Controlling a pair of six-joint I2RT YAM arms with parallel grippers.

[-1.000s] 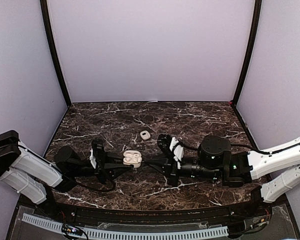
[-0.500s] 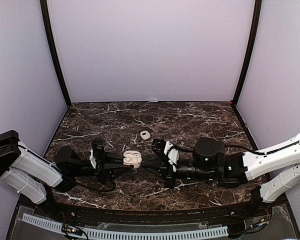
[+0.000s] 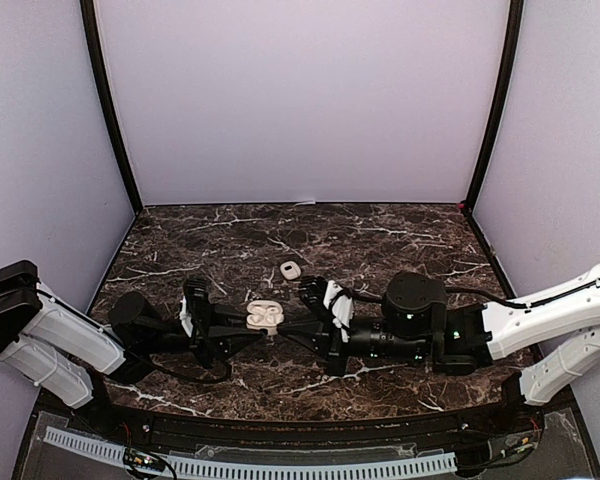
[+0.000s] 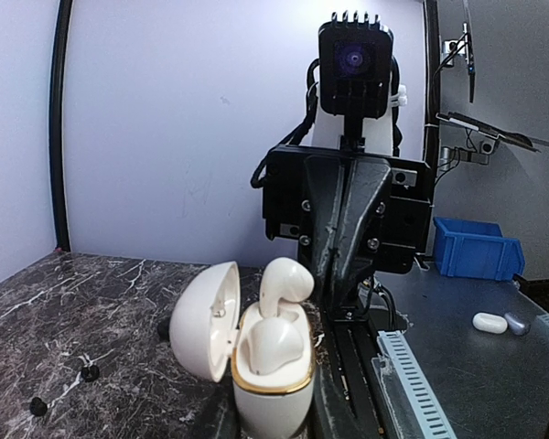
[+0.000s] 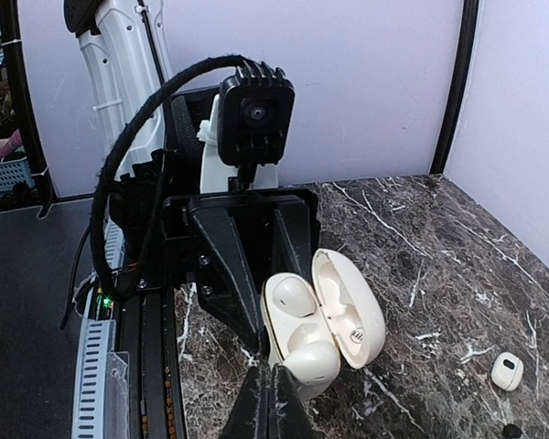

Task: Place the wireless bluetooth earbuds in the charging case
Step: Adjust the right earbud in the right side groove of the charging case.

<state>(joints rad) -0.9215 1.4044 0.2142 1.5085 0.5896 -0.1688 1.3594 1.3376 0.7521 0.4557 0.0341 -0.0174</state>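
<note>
My left gripper [image 3: 250, 323] is shut on the base of an open white charging case [image 4: 273, 389] with a gold rim, held upright, its lid [image 4: 204, 320] swung to the left. One white earbud [image 4: 271, 344] lies seated in the near slot. A second white earbud [image 4: 285, 282] stands up out of the far slot, only partly in. My right gripper [image 5: 279, 391] is shut, with nothing between its fingers, and its tip rests against that raised earbud [image 5: 311, 362]. In the top view the two grippers meet tip to tip at the case [image 3: 265, 316].
A small white closed case [image 3: 291, 270] lies on the marble table [image 3: 400, 240] just beyond the grippers. Two tiny black roundish buds [image 4: 90, 371] lie on the marble to the left of the held case. Purple walls enclose the table.
My right arm has slid left along the table, bringing its shut fingertips up to the case. The left arm and the case have stayed still.
</note>
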